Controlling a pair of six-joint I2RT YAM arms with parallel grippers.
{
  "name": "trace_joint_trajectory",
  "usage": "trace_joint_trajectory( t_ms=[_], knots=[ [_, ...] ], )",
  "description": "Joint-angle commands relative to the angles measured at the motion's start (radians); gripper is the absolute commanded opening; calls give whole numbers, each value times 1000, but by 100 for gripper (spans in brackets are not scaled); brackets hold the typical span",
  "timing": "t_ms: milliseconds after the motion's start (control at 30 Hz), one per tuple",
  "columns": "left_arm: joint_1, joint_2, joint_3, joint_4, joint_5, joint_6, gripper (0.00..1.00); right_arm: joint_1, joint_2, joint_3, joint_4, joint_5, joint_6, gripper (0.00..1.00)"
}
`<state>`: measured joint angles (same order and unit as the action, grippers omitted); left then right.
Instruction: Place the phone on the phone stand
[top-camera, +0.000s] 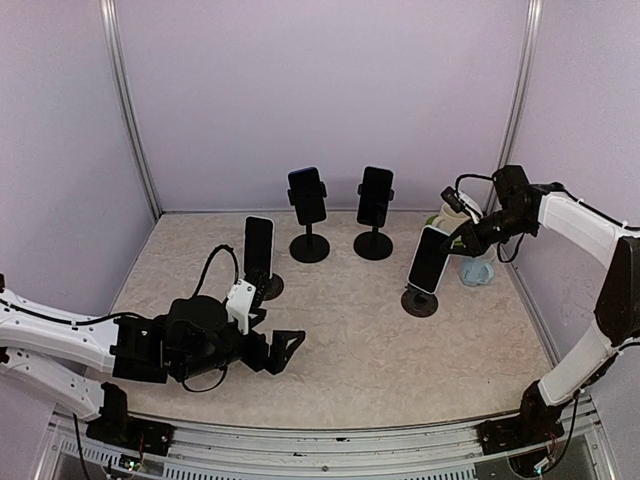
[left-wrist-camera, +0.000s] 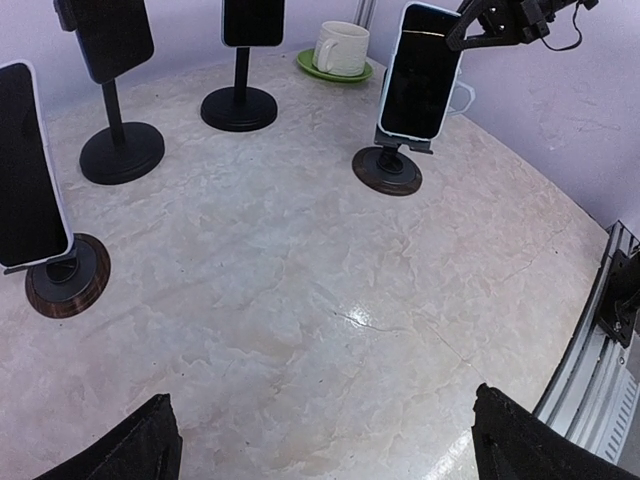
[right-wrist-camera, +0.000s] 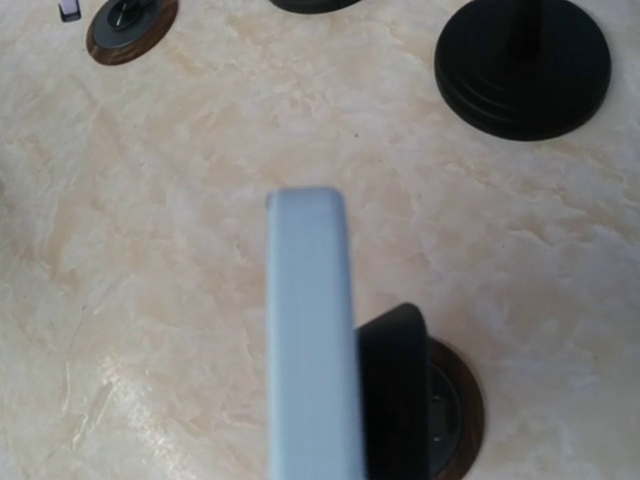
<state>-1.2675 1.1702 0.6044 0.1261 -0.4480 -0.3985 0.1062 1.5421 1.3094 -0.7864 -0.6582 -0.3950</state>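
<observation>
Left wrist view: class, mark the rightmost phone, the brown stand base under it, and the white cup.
phone (left-wrist-camera: 420, 80), left wrist view, middle of its dark screen.
stand base (left-wrist-camera: 385, 184), left wrist view, front of its rim.
white cup (left-wrist-camera: 340, 50), left wrist view, its side wall.

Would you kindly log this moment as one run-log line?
right tool: shut on phone | phone: seated on stand | left tool: open, empty

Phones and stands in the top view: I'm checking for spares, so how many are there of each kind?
Phones: 4
Tall black stands: 2
Low brown-based stands: 2
Total: 8
</observation>
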Motion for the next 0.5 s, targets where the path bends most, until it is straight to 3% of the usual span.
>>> trace_joint_trajectory(
  t_ms=[0,467],
  knots=[
    [11,10,1,29,17,10,99,-11,-25,-15,48,-21,0,0],
    [23,8,-11,45,31,13,99,-11,-25,-54,68,-26,16,0]
  ],
)
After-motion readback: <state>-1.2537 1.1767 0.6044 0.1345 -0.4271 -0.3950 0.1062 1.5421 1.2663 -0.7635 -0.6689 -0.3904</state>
